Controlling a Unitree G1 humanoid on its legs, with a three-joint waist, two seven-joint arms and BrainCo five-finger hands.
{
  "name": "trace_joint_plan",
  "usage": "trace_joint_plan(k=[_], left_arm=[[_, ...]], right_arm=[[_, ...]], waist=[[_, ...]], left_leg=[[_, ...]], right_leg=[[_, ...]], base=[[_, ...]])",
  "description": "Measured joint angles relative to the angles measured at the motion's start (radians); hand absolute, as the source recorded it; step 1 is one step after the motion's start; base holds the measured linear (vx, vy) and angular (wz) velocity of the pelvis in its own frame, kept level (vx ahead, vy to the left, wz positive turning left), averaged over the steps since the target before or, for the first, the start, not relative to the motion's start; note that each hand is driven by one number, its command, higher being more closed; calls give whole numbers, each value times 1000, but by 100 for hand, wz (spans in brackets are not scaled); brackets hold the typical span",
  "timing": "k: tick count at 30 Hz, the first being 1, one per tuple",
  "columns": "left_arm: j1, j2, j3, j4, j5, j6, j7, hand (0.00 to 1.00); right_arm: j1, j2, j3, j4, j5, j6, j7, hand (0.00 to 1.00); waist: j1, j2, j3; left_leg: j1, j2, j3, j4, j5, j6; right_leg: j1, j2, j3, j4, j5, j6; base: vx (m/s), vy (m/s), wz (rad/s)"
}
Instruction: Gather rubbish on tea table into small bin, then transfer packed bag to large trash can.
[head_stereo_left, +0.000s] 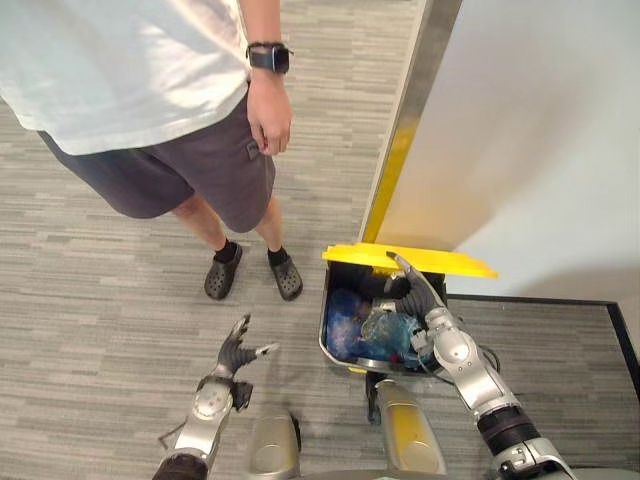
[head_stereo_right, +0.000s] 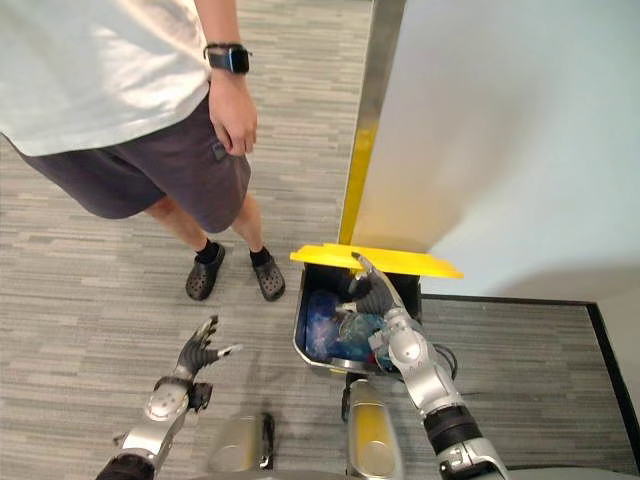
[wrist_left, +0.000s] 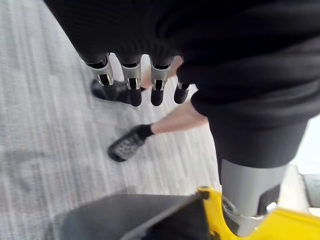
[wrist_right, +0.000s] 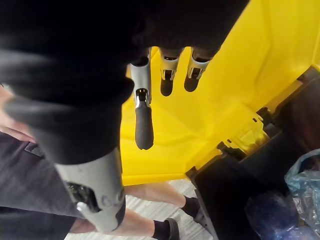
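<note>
The large trash can is black with a yellow lid swung up, and it stands on the floor just ahead of me. A blue translucent bag of rubbish lies inside it and also shows in the right wrist view as the bag. My right hand hovers over the can's mouth, fingers straight and close to the lid's yellow underside, holding nothing. To the can's left, my left hand hangs above the carpet with its fingers spread and empty.
A person in a white shirt and dark shorts stands close ahead on the left, black clogs near the can, one hand hanging down. A white panel with a metal edge rises behind the can. Grey carpet edged in black lies to the right.
</note>
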Motion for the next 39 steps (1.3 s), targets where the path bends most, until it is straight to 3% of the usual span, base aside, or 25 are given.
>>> trace_joint_plan(k=[8,19,23,24,25,26,28,30,31,32,33,34,35,36,39], left_arm=[[38,-20,128,191,3,29,0,0],[44,-35,140,229,16,41,0,0],[51,-35,146,229,25,40,-1,0],[60,-33,164,231,26,38,-2,0],[62,-34,176,235,31,38,-1,0],[69,-32,182,239,36,41,0,0],[87,-27,194,239,44,42,0,0],[112,-29,201,235,44,42,0,0],[135,-32,206,235,43,44,1,0],[142,-37,218,235,43,44,0,0],[139,-55,223,239,42,49,1,0],[137,-100,221,237,42,51,-1,0],[140,-111,221,235,42,48,-1,0],[141,-118,217,235,35,45,0,0],[125,-118,201,233,30,42,1,0]], right_arm=[[47,39,-25,85,-34,-15,17,0],[82,39,-25,119,-45,7,22,0],[200,32,-41,-1,-43,13,22,0],[235,31,-39,-38,-43,13,24,0],[250,32,-38,-57,-43,13,27,0],[282,32,-39,-89,-41,10,36,0],[332,34,-39,-135,-20,-12,45,0],[373,41,-38,-138,1,-30,66,0],[404,44,-41,-130,6,-39,80,0],[412,46,-41,-113,6,-43,84,0],[411,40,-48,-71,6,-43,85,0],[407,36,-86,40,5,-32,84,0],[413,35,-107,84,5,-23,83,0],[411,35,-125,169,5,-9,82,0],[416,34,-146,269,5,19,73,0]], waist=[[0,-18,-46],[2,-27,-52],[-1,-34,-53],[0,-27,-52],[-3,-35,-54],[-3,-51,-63],[-1,-60,-73],[2,-68,-90],[6,-86,-114],[11,-104,-129],[28,-103,-136],[28,-46,-142],[26,-28,-148],[29,-16,-156],[24,-8,-163]], left_leg=[[55,-18,-14,-23,2,2],[83,-16,-12,68,-21,18],[43,-19,-7,116,-27,48],[25,-13,10,81,10,64],[14,-13,17,63,33,68],[5,-12,32,12,86,62],[7,7,51,-95,169,48],[3,34,84,-173,227,30],[-13,42,118,-193,250,17],[-28,38,137,-187,249,9],[-43,42,145,-189,252,2],[-49,77,134,-206,260,-12],[-42,83,143,-217,267,-20],[-22,89,148,-249,286,-38],[9,89,147,-315,319,-31]], right_leg=[[46,-15,-12,5,-26,9],[94,-16,-2,44,-23,27],[97,-26,14,-14,49,48],[89,-23,14,-52,80,44],[65,-25,18,-6,73,29],[22,-25,3,130,46,-15],[32,-20,-55,324,-26,-45],[99,-31,-106,367,-89,-18],[160,-66,-128,294,-140,20],[188,-62,-133,195,-196,50],[211,-28,-128,85,-230,-68],[225,32,-122,-5,-167,-81],[232,49,-119,-36,-146,-89],[228,73,-99,-54,-127,-99],[229,87,-93,-77,-122,-94]], base=[[15,-1,6],[-37,8,-1],[-228,61,-8],[-303,59,-12],[-328,8,-10],[-297,-65,-9],[-282,-118,-21],[-189,-175,-56],[-137,-214,-81],[-98,-217,-92],[-114,-176,-95],[-109,-146,-82],[-85,-90,-68],[-49,-56,-43],[-72,-61,-19]])
